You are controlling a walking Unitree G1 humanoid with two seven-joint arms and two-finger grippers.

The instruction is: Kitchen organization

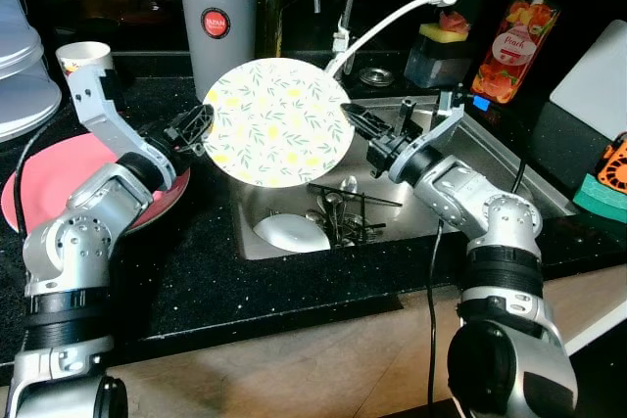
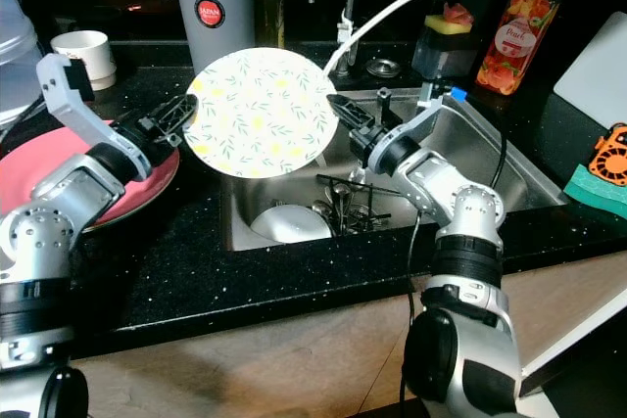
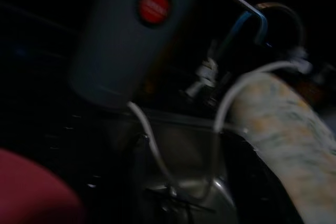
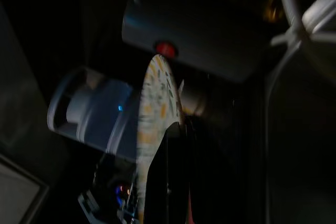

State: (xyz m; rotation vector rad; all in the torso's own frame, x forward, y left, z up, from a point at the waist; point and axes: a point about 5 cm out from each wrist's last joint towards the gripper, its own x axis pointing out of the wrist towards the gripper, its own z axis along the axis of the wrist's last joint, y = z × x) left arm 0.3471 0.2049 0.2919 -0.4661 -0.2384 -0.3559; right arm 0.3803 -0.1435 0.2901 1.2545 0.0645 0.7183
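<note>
Holding the floral plate [image 1: 275, 121] upright above the sink [image 1: 509, 159], we grip its rim with right gripper only, left gripper [image 1: 199, 124] open beside it, the pink plate [image 1: 54, 178] lying leftward, nearer our left arm.

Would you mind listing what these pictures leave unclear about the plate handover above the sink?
- Left gripper: its fingertips sit open beside the floral plate rim, so head views cannot show whether they will clamp it.
- Right gripper: fingers meet the rim, grip unclear; right wrist view is dark and blurred.
- Cutlery in the sink: too tangled to count.
- Pink plate: partly hidden by the left arm.
- Soap bottle label: too small to read.
</note>
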